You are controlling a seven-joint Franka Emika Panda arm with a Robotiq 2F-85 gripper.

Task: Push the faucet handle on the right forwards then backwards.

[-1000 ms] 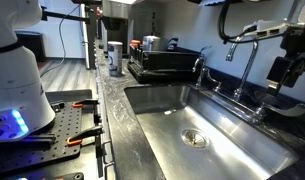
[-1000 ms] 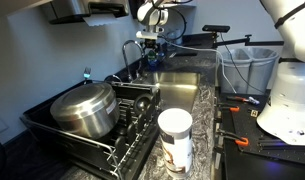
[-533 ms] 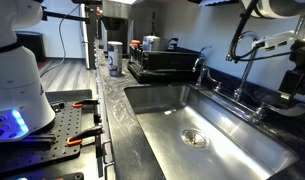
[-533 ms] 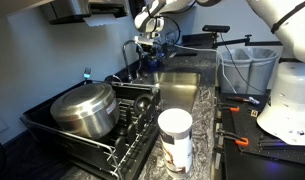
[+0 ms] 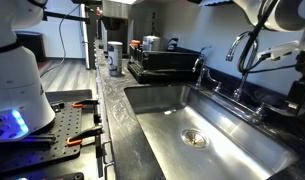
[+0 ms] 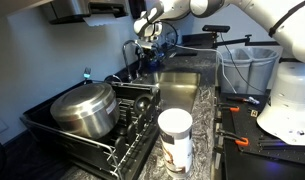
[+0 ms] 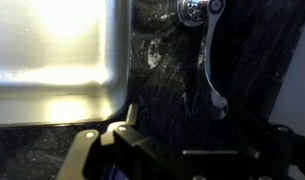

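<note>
The claw (image 7: 180,140), fingers apart and holding nothing, hovered near the faucet handle (image 7: 209,62) at the rear edge of the bench (image 7: 157,70); an off-centre push could probably slip off the shiny lever.

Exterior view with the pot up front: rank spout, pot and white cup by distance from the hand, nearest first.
1. Spout: far end of the view, just beside the hand.
2. Pot: in the dish rack, midway toward the camera.
3. White cup: foreground, closest to the camera.
</note>
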